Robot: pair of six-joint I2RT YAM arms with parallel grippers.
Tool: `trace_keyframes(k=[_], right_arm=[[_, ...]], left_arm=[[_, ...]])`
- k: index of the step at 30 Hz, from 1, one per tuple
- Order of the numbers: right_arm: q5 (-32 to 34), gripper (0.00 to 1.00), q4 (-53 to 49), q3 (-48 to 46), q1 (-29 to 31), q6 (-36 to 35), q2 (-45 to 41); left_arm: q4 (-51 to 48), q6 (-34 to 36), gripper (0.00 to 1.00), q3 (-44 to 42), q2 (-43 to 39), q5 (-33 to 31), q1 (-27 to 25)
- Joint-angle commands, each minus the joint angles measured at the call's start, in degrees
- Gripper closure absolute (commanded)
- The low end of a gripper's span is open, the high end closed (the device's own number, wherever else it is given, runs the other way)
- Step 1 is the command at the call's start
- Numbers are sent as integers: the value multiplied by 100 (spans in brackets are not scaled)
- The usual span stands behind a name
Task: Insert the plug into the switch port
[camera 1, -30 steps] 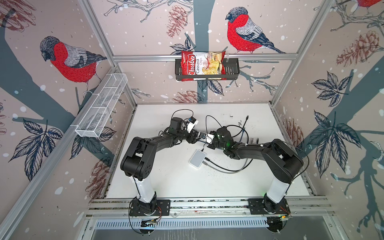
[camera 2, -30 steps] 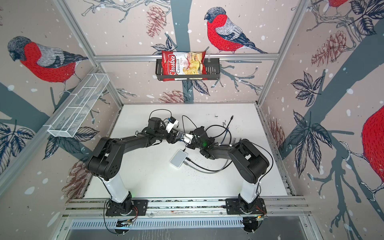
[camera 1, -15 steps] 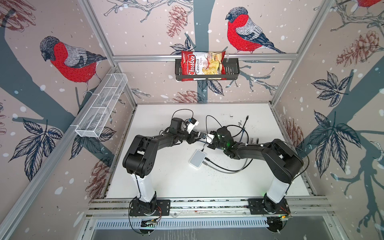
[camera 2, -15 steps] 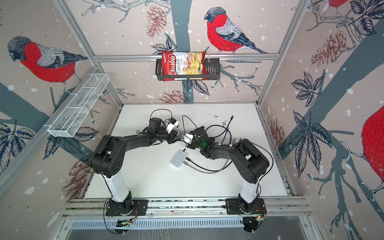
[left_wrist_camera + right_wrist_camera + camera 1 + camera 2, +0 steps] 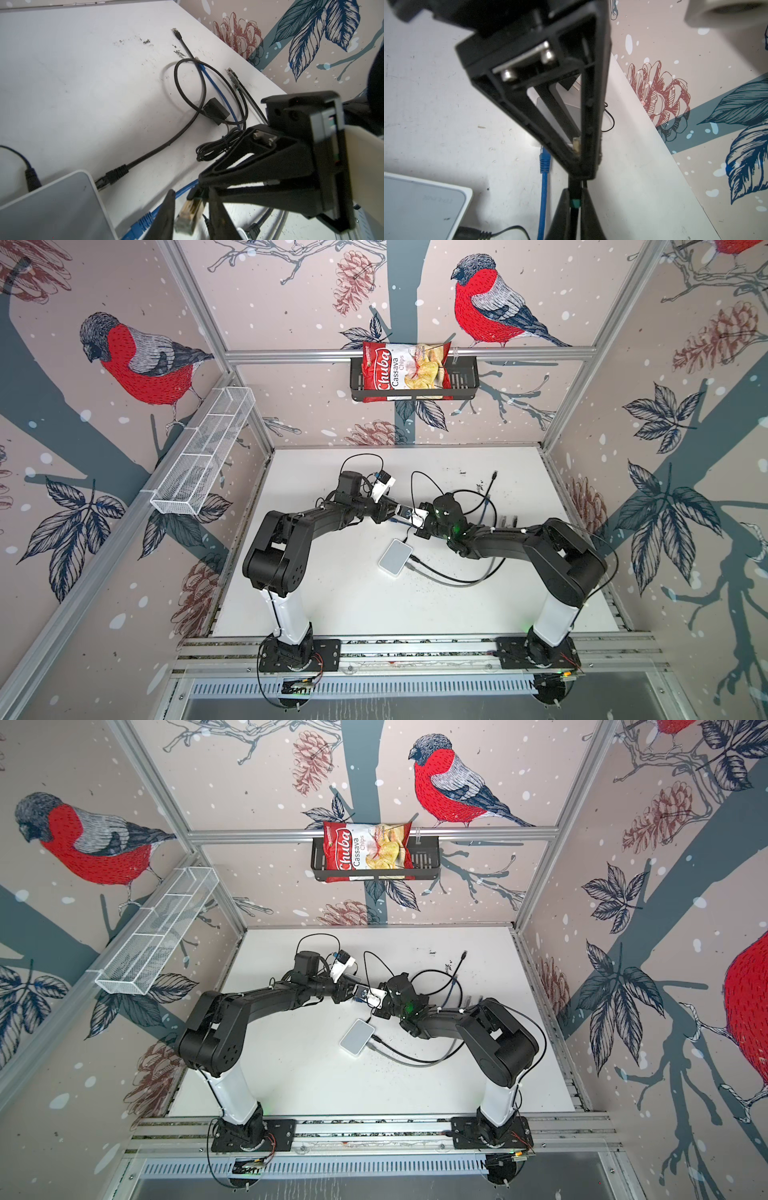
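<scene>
Clear plastic plug (image 5: 188, 216) sat between the left pincer's (image 5: 190, 199) fingers, near the white switch (image 5: 52, 207); clenched or not, couldn't tell. Meanwhile the right pincer (image 5: 575, 193) was clamped on a cable (image 5: 575, 203).

Hung high above the near edge in both top views, facing down toward the far wall (image 5: 291, 418), distant enough to share nearly the whole table (image 5: 332, 605). Sat close over the table in the left wrist view, facing the right wall (image 5: 270, 31); faced the left wall (image 5: 695, 124) as closely in the right wrist view, sharing the switch (image 5: 52, 207) and blue cable (image 5: 143, 224).
</scene>
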Motion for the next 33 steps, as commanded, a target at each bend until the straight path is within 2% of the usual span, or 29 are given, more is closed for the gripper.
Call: trace_keyframes(k=[1,6,11,15,20,22,26,30,33], right_arm=[[-82,93,274,1,13,11,-24],[-47,92,279,35,24,7,2],[-23,91,255,80,26,24,27],[-137,77,-194,236,-33,122,28],[-1185,72,-1689,807,-356,198,-2],[-1640,72,-2402,1130,-536,214,30],[-2551,72,-3550,1776,-861,170,177],[-3117,72,-3945,1849,-1017,-203,104],[-3259,72,-4118,1805,-1036,-678,106]], left_arm=[[-252,197,83,85,80,229,20],[-535,352,94,119,165,209,20],[-681,472,100,112,142,66,15],[-552,706,100,-99,-46,-404,13],[620,872,100,-887,-599,-462,-6],[794,1062,100,-1072,-814,-503,-40],[524,1560,100,-1087,-1090,-511,-164],[-129,2344,100,-914,-1303,-992,-463],[-314,2867,100,-939,-1349,-1230,-576]])
